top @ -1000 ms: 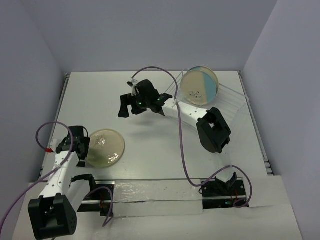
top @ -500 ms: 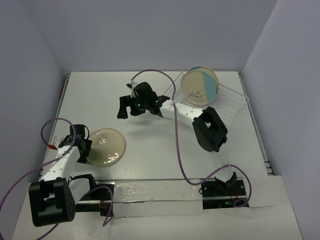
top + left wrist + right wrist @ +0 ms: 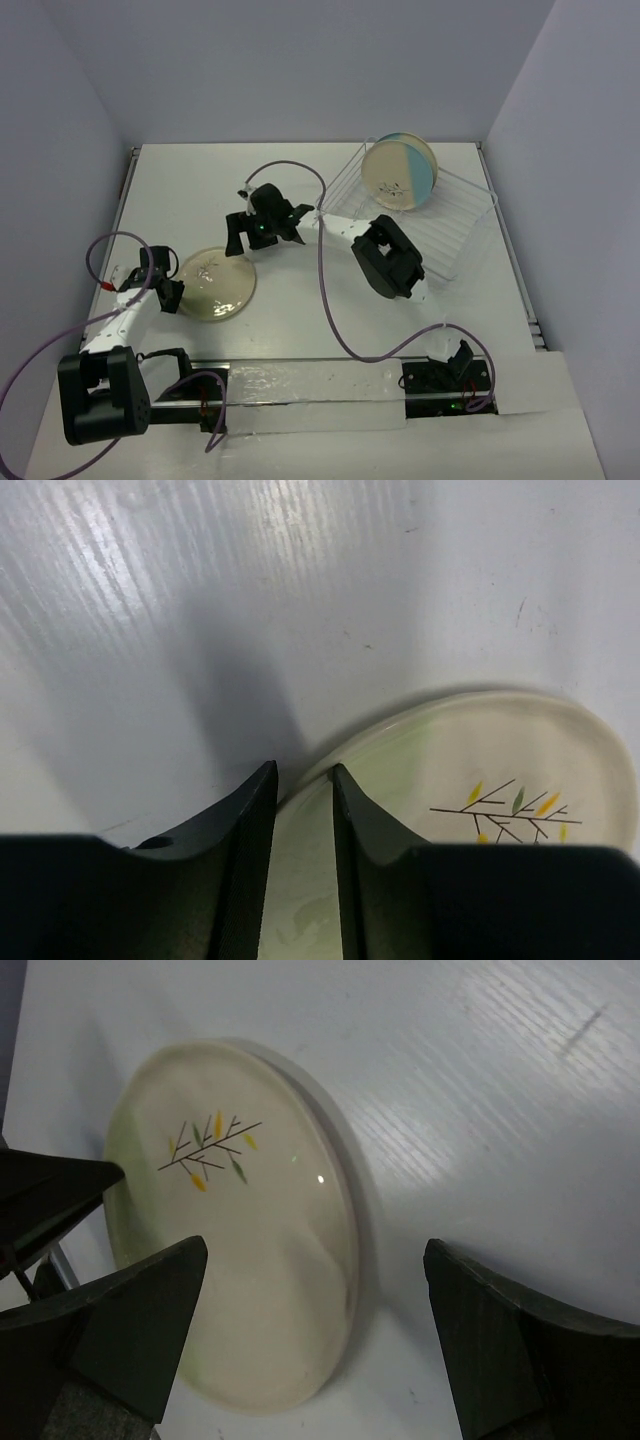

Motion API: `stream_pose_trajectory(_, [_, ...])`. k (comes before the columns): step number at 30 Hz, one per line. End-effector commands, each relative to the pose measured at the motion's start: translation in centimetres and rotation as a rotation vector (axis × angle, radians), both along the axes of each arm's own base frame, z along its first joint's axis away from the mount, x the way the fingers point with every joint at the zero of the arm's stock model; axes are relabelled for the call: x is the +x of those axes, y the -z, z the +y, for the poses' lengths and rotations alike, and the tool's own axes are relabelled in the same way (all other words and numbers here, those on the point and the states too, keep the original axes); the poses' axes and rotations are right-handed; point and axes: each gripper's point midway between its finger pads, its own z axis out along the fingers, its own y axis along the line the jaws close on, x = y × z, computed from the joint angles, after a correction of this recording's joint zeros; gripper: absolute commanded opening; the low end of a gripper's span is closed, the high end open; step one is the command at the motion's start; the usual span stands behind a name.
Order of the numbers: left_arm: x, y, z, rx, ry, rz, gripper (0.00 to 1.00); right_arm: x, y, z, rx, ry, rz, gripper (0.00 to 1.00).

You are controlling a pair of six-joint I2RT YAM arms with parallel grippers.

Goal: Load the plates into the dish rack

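Note:
A cream plate (image 3: 218,285) with a dark sprig motif sits at the table's left and looks tilted. My left gripper (image 3: 170,292) is at its left rim. In the left wrist view the left gripper (image 3: 303,770) is part open around that rim, and the plate (image 3: 500,760) fills the gap between the jaws. My right gripper (image 3: 245,240) hovers open over the plate's far side. Seen from the right wrist, the right gripper (image 3: 317,1250) straddles the plate (image 3: 260,1260) without touching it. A cream and light-blue plate (image 3: 399,172) stands upright in the wire dish rack (image 3: 450,230).
The dish rack stands at the back right, near the right wall. A purple cable (image 3: 325,300) loops from the right arm down to the base rail (image 3: 300,385) at the near edge. Grey walls close in the table's left, back and right sides.
My left gripper has partly closed around the cream plate's left rim, and the plate has shifted and tipped. The right arm has swung left and nearer, down toward that plate.

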Motion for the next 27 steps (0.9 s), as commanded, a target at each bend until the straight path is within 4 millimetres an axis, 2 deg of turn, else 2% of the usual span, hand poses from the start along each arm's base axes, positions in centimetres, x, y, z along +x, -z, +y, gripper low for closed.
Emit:
stream_pose_trajectory(1, [-0.9,1.5,-0.6,-0.027,0.041,0.066,0.3,0.1,-1.5,1.8,0.045,-0.013,-0.014,0.96])
stream_pose_trajectory(6, [-0.6,2.2,-1.0,-0.042,0.079,0.07,0.25,-1.6,-1.1,2.6,0.039,-0.05,-0.003,0.92])
stream_pose_trajectory(11, [-0.1,2.2,-1.3,-0.055,0.104,0.061,0.25,-3.3,-1.2,3.8,0.028,-0.094,-0.009,0.87])
stream_pose_trajectory(13, [0.2,2.0,-1.5,-0.058,0.111,0.044,0.25,-3.2,-1.1,3.8,0.019,-0.084,-0.014,0.87])
stream_pose_trajectory(16, [0.1,1.9,-1.5,-0.054,0.12,0.034,0.25,-2.0,-1.3,3.3,-0.002,-0.058,-0.051,0.86])
stream_pose_trajectory(18, [0.0,1.9,-1.4,-0.049,0.126,0.03,0.25,-1.6,-2.3,3.3,0.016,-0.066,-0.05,0.8])
stream_pose_trajectory(20, [0.2,1.8,-1.6,-0.052,0.143,0.019,0.25,-2.4,-3.5,3.6,0.054,-0.109,-0.028,0.67])
stream_pose_trajectory(22, [0.4,1.7,-1.9,-0.064,0.154,0.006,0.24,-3.5,-4.4,3.9,0.09,-0.155,-0.003,0.62])
stream_pose_trajectory(25, [0.7,1.9,-2.3,-0.081,0.173,-0.003,0.19,-4.6,-6.3,4.0,0.137,-0.225,-0.005,0.53])
stream_pose_trajectory(27, [0.8,2.0,-2.5,-0.093,0.185,-0.003,0.07,-5.9,-9.5,4.2,0.218,-0.316,-0.027,0.45])
